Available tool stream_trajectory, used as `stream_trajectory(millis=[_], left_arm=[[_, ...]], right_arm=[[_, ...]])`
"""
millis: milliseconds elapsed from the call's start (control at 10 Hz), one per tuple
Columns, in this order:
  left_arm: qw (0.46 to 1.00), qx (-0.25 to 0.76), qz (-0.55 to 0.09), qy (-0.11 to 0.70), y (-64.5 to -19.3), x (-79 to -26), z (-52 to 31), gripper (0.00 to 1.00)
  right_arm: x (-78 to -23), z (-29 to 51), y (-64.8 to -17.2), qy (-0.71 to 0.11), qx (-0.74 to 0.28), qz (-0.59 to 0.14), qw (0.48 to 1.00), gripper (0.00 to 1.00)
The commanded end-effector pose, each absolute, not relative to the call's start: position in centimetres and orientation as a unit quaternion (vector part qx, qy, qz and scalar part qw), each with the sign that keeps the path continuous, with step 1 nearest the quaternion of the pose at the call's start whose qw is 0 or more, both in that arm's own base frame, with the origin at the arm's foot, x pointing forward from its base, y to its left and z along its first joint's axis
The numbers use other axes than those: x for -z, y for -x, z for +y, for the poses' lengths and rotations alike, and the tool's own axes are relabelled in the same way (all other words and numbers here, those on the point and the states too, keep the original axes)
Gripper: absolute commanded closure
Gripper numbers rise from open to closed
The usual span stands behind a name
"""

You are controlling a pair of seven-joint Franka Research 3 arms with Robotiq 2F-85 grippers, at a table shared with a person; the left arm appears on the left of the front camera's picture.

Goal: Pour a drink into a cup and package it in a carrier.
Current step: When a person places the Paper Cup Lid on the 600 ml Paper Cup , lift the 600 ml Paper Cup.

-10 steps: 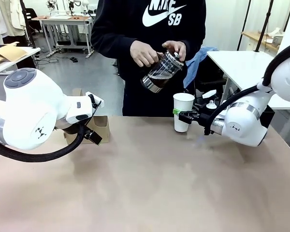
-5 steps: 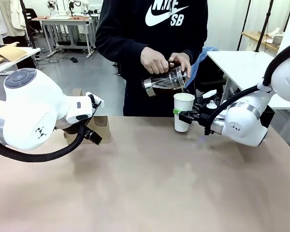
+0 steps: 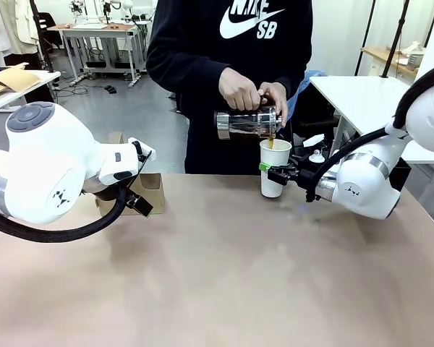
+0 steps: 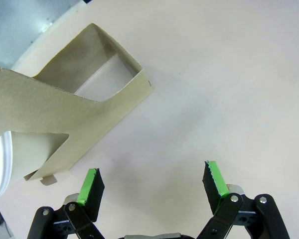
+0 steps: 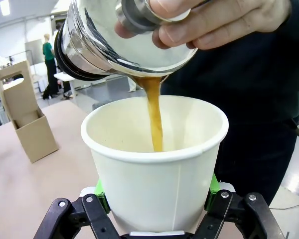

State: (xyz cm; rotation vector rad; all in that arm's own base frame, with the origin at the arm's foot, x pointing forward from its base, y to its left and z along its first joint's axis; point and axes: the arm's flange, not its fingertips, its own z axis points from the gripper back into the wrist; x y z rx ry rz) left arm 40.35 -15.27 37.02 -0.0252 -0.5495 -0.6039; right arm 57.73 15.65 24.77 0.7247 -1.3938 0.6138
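A robotics lab is being shown: a white left arm (image 3: 43, 170) and a white right arm (image 3: 365, 184) are being run at the tan table (image 3: 224, 282), while beyond its far side, over grey floor (image 3: 123, 123), further work tables (image 3: 94, 30) are being taken up by equipment.

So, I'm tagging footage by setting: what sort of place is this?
Likely a robotics lab, not a café: a white left arm and right arm at a shared table, with a workbench behind.
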Motion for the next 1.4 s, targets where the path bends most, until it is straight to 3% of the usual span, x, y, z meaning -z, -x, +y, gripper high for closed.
stream_trajectory(millis=[0,1300], left_arm=[[0.918,0.293,-0.267,0.013,-40.35,-37.04,-15.20,0.00],[0.918,0.293,-0.267,0.013,-40.35,-37.04,-15.20,0.00]], right_arm=[[-25.06,15.83,-57.74,-0.319,-0.275,-0.618,0.664,0.19],[-25.06,15.83,-57.74,-0.319,-0.275,-0.618,0.664,0.19]])
